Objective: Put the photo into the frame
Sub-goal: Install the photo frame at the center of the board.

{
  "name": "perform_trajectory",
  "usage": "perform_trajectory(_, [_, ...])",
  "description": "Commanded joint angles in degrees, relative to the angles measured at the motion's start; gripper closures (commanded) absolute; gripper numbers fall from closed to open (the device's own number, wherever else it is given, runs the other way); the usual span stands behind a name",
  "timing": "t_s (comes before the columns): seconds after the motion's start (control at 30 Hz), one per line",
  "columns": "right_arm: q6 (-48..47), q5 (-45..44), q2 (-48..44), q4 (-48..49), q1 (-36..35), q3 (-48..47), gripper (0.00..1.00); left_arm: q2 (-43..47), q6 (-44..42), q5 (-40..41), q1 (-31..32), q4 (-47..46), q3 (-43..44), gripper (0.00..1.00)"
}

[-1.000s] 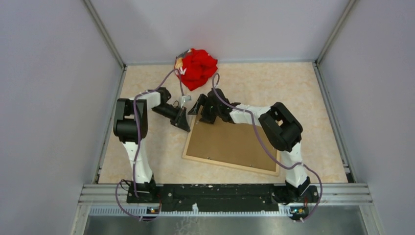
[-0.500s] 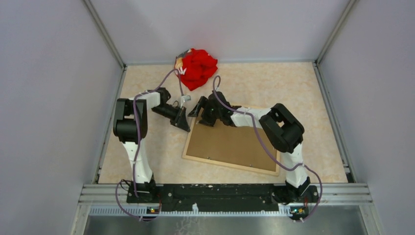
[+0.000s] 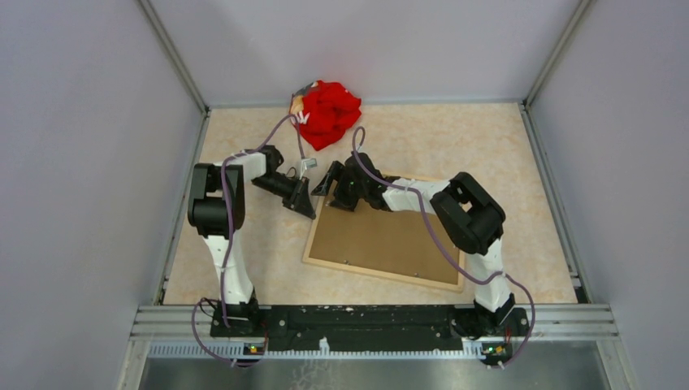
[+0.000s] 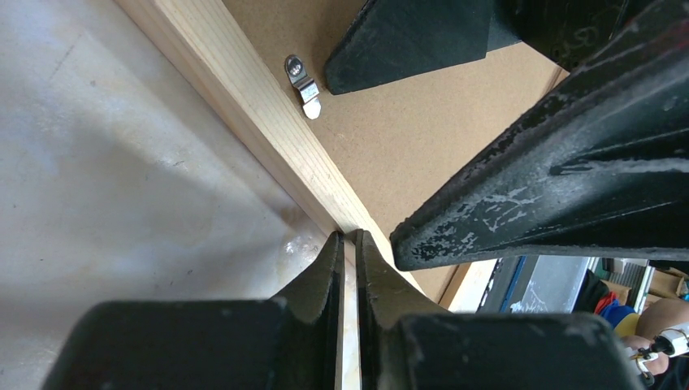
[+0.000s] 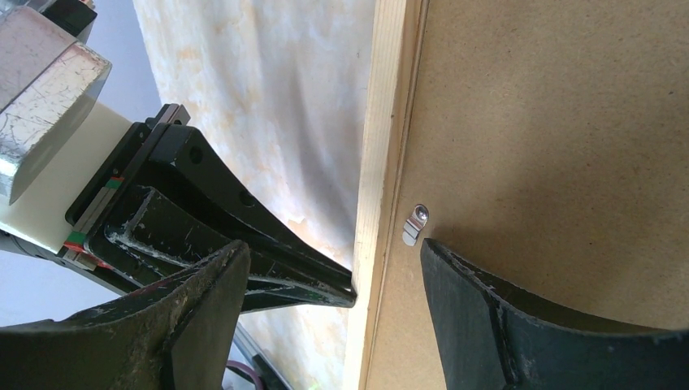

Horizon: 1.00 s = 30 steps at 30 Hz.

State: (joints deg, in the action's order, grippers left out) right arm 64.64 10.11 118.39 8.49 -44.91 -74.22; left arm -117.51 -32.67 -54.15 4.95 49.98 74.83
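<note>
A: Nearest first, from the top view?
B: Item 1, frame (image 3: 382, 275): flat on the table (image 3: 244, 252), back upward, about mid-table, skewed to the table's edges. Item 2, backing board (image 3: 390, 236): brown, seated inside the moulding.
A: Next out?
B: Item 3, left gripper (image 3: 312, 214): about midway along the frame's left rail, tips down at the moulding. Item 4, right gripper (image 3: 335, 192): just beside it, over the same rail. Finger state unreadable from above, both a dark mass.
A: Settled by the wrist views?
B: Yes. Left wrist: own fingers (image 4: 325, 276) closed to a sliver, tips touching the outer edge of the wood; anything pinched between them, cannot tell. Right wrist: own fingers (image 5: 203, 309) spread wide, astride the rail on the left arm's side, one over bare table, the other over the board, neither gripping.
A: Anything seen only up close?
B: Item 5, metal clip (image 5: 416, 223): small, silver, fixed on the board just inside the rail, just beside the tip of the right gripper's inner finger. Not made out from above.
A: Farthest?
B: Item 6, red cloth (image 3: 329, 114): bunched at the far edge, a little apart from the frame. Shown by the top view alone.
</note>
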Motion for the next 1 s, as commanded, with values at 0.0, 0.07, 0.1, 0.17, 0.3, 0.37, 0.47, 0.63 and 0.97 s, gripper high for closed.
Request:
perform_trajectory(0.0, [-0.5, -1.5, 0.6, -1.6, -1.2, -1.3, 0.23, 0.1, -2.1, 3.6, 1.2, -4.4, -1.5, 0.89])
perform_trajectory(0.07, [-0.1, -1.4, 0.9, -1.1, -1.2, -1.3, 0.23, 0.1, -2.1, 3.5, 1.2, -4.4, -1.5, 0.89])
perform_trajectory(0.1, [0.1, -1.4, 1.1, -1.0, -1.2, -1.5, 0.23, 0.2, -2.1, 3.5, 1.2, -4.5, -1.5, 0.89])
perform_trajectory(0.17, [0.2, -1.6, 1.3, -0.9, -1.2, -1.6, 0.23, 0.2, -2.2, 3.6, 1.2, -4.5, -1.5, 0.89])
perform_trajectory(0.3, [0.6, -1.6, 1.6, -0.5, -1.2, -1.8, 0.23, 0.2, -2.3, 3.8, 1.2, -4.4, -1.4, 0.89])
perform_trajectory(0.37, [0.9, -1.8, 1.7, -0.3, -1.2, -1.7, 0.23, 0.3, -2.3, 3.8, 1.2, -4.3, -1.4, 0.89])
perform_trajectory(0.47, [1.6, -2.2, 1.7, -0.1, -1.3, -1.6, 0.23, 0.3, -2.3, 3.7, 1.2, -4.4, -1.4, 0.89])
perform_trajectory(0.63, [3.5, -4.0, 1.1, -0.2, -2.0, -1.0, 0.24, 0.2, -2.3, 3.8, 1.2, -4.3, -1.2, 0.89])
perform_trajectory(0.97, [4.4, -6.8, 0.9, -0.6, -2.4, -0.5, 0.24, 0.2, -2.5, 3.5, 1.2, -4.2, -1.2, 0.89])
